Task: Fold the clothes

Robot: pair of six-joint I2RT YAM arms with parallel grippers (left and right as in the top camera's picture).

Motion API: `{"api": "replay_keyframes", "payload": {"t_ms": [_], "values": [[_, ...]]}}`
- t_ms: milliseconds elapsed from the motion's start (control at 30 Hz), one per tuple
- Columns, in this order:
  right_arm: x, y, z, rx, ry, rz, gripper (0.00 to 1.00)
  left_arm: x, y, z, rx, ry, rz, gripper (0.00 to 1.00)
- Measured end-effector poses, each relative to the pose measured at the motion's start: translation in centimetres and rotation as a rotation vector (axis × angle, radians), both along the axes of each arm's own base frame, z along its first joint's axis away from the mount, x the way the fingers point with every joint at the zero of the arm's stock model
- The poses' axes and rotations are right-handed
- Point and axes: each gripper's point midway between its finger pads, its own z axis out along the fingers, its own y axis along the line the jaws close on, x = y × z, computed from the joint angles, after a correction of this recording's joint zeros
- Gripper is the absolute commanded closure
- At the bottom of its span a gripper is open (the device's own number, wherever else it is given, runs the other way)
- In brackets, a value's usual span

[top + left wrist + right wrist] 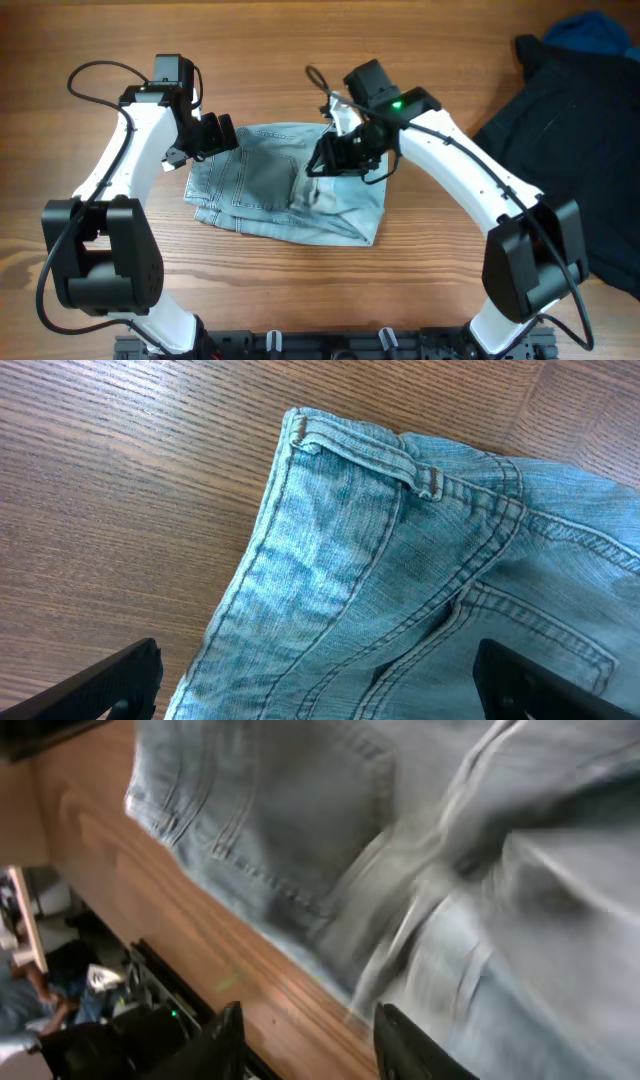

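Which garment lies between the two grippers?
The light-blue denim, mid-table; the larger black garment lies apart at the table's right edge.

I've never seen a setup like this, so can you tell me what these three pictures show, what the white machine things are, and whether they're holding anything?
The top view looks down on a wooden table with two white robot arms, each ending in a two-finger gripper. The other two pictures come from cameras on the wrists, so each arm's own dark fingers show along the bottom edge. Between the arms lies a light-blue denim garment, partly folded. A black garment lies at the far right. The left gripper hangs wide open over the waistband corner, holding nothing. The right gripper sits over the denim with its fingers apart; nothing shows between them.
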Motion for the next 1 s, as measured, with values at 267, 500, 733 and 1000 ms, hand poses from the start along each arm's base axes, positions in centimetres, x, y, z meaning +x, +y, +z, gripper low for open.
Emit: {"api": "replay_keyframes", "payload": {"t_ms": [267,500,733,1000], "values": [[-0.7,0.8,0.1,0.001,0.001,0.020,0.64,0.0,0.0,0.0,0.000,0.000,0.000,0.00],[4.5,-2.3,2.2,-0.026,-0.110,-0.112,0.58,0.0,0.1,0.0,0.004,0.000,0.001,0.00],[6.8,-5.8,1.9,-0.137,-0.183,-0.197,0.84,0.0,0.1,0.0,0.005,0.000,0.001,0.00],[8.2,-8.1,1.0,-0.237,-0.204,-0.291,0.96,-0.1,0.1,0.0,0.008,0.004,0.002,0.00]]}}
